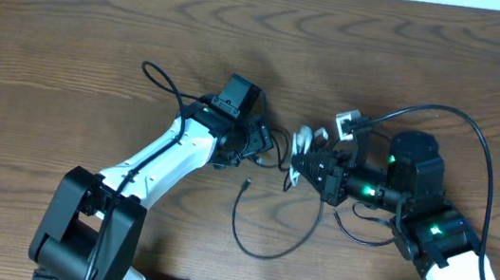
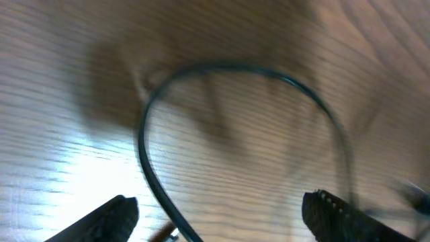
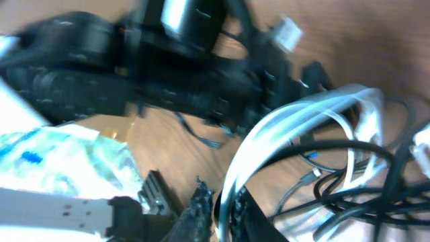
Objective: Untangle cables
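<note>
the white cable (image 1: 304,143) lies at the middle of the worktop (image 1: 72,32), tangled with the black cables (image 1: 236,222). the right fingers (image 3: 199,210) are clenched on its loop, seen from the right wrist and overhead. just left of the white cable, the left fingers (image 2: 114,216) stand released, one black cable arcing untouched between them. overhead, both sets crowd over it.

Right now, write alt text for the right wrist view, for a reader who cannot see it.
A white cable arcs up from between the close-set fingers of the right gripper at the bottom edge. Right of it, black cables lie tangled on the wooden table; the blurred black left arm fills the upper left.
</note>
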